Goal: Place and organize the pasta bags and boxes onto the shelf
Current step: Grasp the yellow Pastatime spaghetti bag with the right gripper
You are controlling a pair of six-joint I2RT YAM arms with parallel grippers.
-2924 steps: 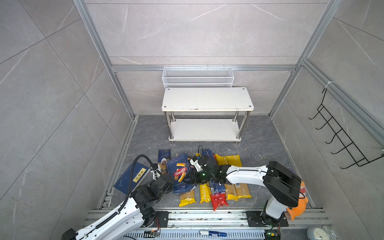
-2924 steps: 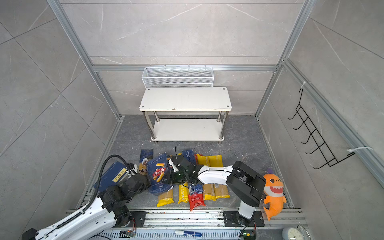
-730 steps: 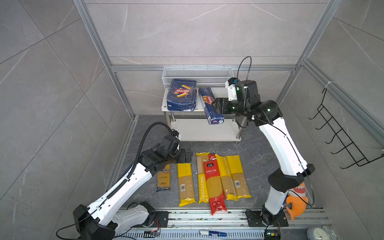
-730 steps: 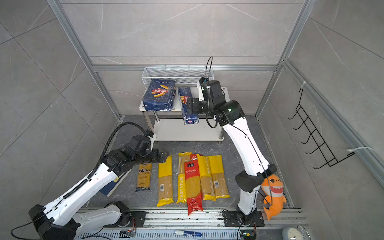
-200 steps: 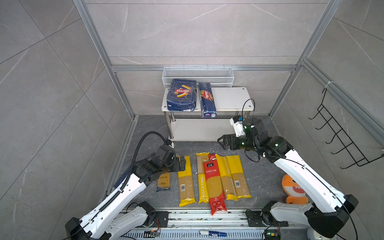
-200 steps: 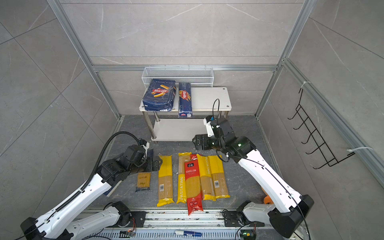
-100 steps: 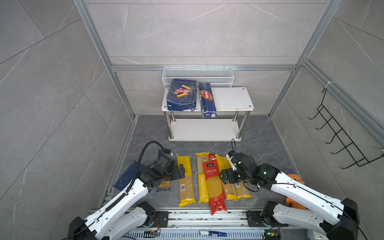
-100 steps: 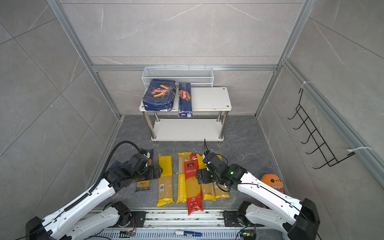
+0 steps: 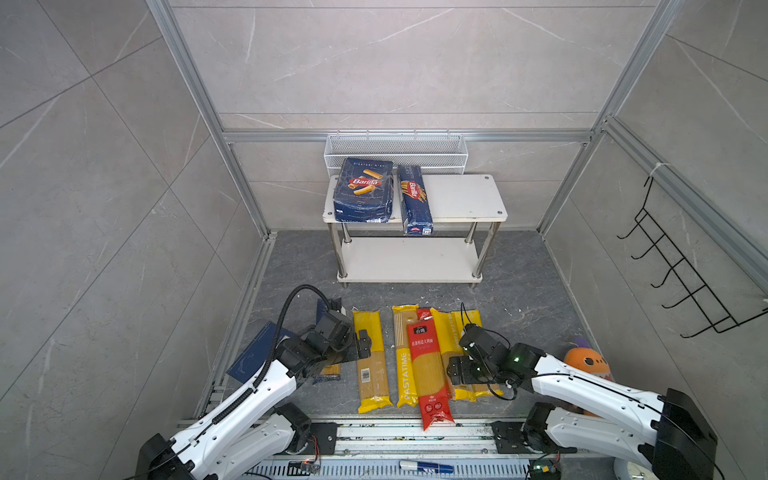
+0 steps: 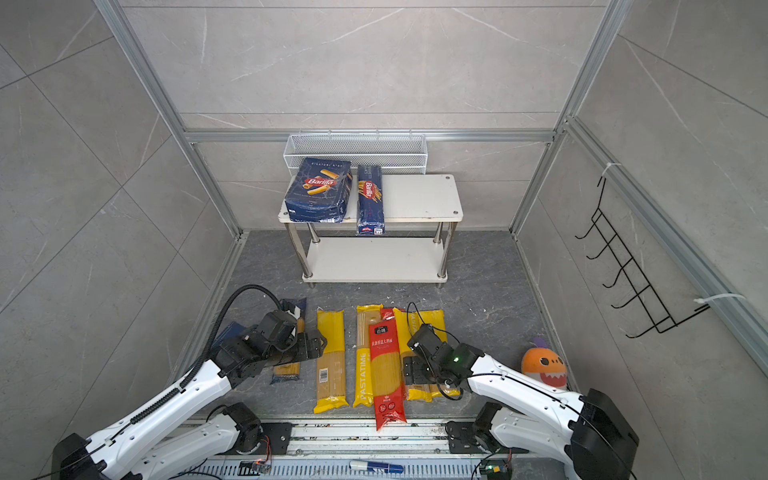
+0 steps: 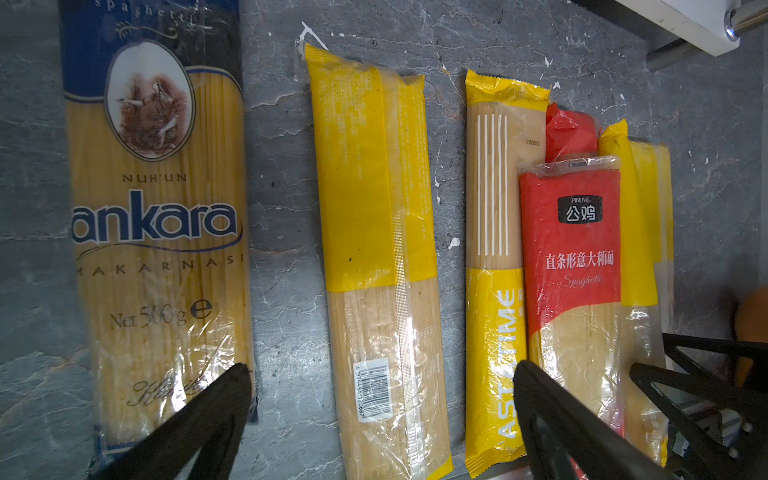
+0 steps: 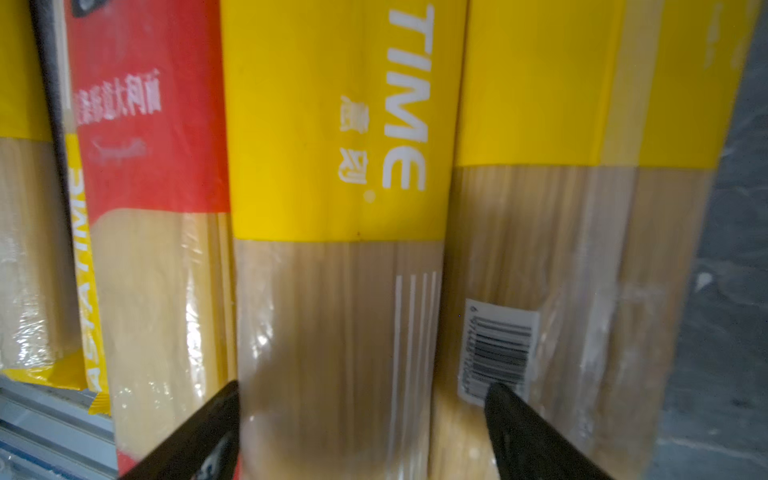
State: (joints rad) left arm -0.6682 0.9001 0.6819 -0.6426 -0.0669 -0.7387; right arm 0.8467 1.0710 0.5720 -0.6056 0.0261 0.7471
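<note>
We find the shelf's top board [image 9: 461, 195] bare toward 3 o'clock; the wide box [image 9: 363, 191] and narrow box [image 9: 414, 199] fill its 9 o'clock side. The lower board [image 9: 407, 259] lies open. At 6 o'clock, bare floor [image 9: 387, 332] separates the lone yellow bag [image 9: 371, 374] from the packed bags [image 9: 428, 365].

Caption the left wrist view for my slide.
Open left hand above a yellow spaghetti bag lying beside the ankara bag on the floor.

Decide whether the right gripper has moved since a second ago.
Yes. The right gripper has come away from the shelf, toward the near rail, and now hovers over the yellow bags.
</note>
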